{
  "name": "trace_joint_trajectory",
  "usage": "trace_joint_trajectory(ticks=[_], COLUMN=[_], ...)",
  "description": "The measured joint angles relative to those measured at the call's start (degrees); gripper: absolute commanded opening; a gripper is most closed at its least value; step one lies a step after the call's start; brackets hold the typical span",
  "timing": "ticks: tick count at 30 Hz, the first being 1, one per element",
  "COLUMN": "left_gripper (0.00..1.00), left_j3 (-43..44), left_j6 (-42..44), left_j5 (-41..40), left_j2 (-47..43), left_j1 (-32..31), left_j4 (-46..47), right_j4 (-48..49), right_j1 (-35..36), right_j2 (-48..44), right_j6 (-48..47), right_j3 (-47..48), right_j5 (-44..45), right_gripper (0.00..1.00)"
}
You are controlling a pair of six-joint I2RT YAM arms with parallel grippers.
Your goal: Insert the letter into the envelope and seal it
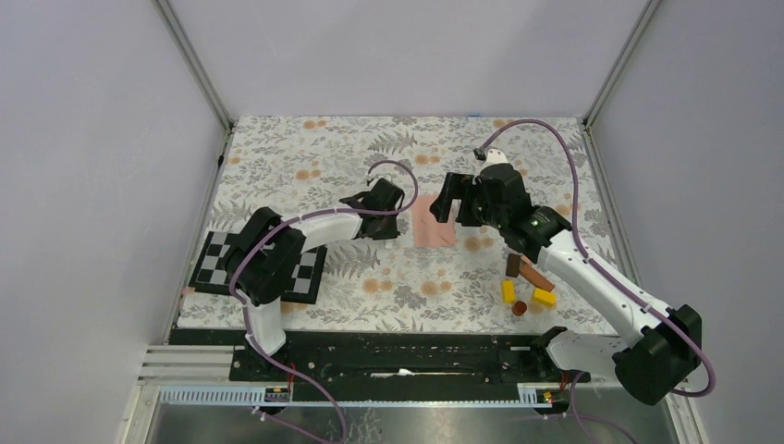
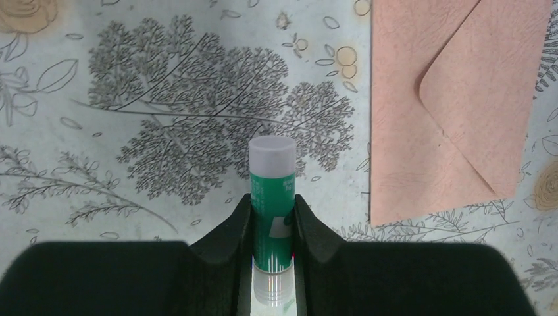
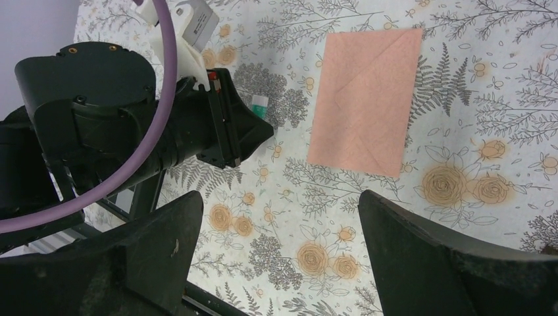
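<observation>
1. The envelope (image 1: 433,225) lies flat on the tablecloth (image 1: 370,148), between the two grippers and touched by neither. All four of its edges are exposed, and bare cloth is seen around it.
2. The left gripper (image 2: 272,205) is closed narrowly on a glue stick (image 2: 270,220). The stick is held between the jaws with its cap projecting past the fingertips. The envelope lies ahead and to the right of these jaws, apart from the stick.
3. The right gripper (image 3: 279,204) is spread wide, with nothing between its jaws. The envelope lies ahead of the gap, beyond the fingertips.
4. The envelope is made of matte, faintly grained salmon-pink paper. It is rectangular, and its round-tipped triangular flap is folded down. Whether it is glued cannot be told.
5. The glue stick is a green cylinder with a pale cap.
6. A checkerboard (image 1: 218,264) lies well behind the left jaws. Yellow blocks (image 1: 508,291) and a brown block (image 1: 533,276) lie behind the right jaws.
7. The cloth is printed with grey ferns and orange roses. Plain pale walls (image 1: 398,55) enclose the table.
</observation>
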Motion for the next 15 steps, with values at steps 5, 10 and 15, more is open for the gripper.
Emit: trace_joint_trajectory(ticks=[5, 10, 15], left_gripper=[0.12, 0.22, 0.38], left_j3=[3.23, 3.93, 4.74], left_j6=[0.2, 0.15, 0.24], left_j5=[-2.62, -4.5, -5.68], left_j2=[2.82, 3.58, 4.22], left_j1=[-1.73, -2.58, -2.58], left_j4=[-0.98, -2.16, -2.67], right_j4=[-0.22, -0.17, -0.13], right_j1=[-0.72, -1.16, -1.38], right_j2=[0.0, 0.0, 0.0], right_j6=[0.02, 0.04, 0.04], right_j3=[-0.68, -0.74, -0.76], right_j5=[-0.68, -1.18, -2.34], right_gripper=[0.95, 0.95, 0.95])
